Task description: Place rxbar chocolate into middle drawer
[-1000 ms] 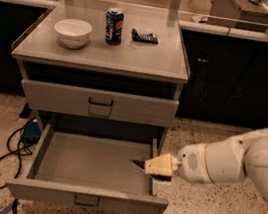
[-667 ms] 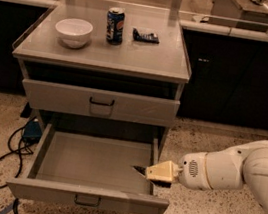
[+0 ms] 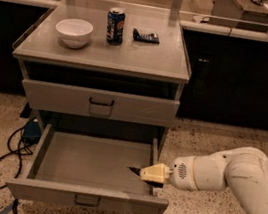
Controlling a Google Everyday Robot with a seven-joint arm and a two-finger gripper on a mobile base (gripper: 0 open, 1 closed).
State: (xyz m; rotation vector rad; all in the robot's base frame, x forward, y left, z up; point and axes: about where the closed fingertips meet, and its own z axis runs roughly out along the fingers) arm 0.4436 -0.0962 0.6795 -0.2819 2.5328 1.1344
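The middle drawer (image 3: 49, 192) is pulled out wide, and its grey floor is bare. My gripper (image 3: 146, 174) reaches in from the right over the drawer's right side, low above the floor. It is shut on the rxbar chocolate (image 3: 134, 170), whose dark end sticks out to the left of the cream fingers (image 3: 156, 172). The rest of the bar is hidden inside the gripper.
The drawer above (image 3: 99, 102) is closed. On the cabinet top stand a white bowl (image 3: 74, 31), a blue can (image 3: 115, 25) and a dark blue wrapped bar (image 3: 146, 36). A black cable and a blue box (image 3: 32, 130) lie on the floor at the left.
My gripper has moved a little down and to the left with the bar, lower into the open drawer. The drawer and the things on top have not moved.
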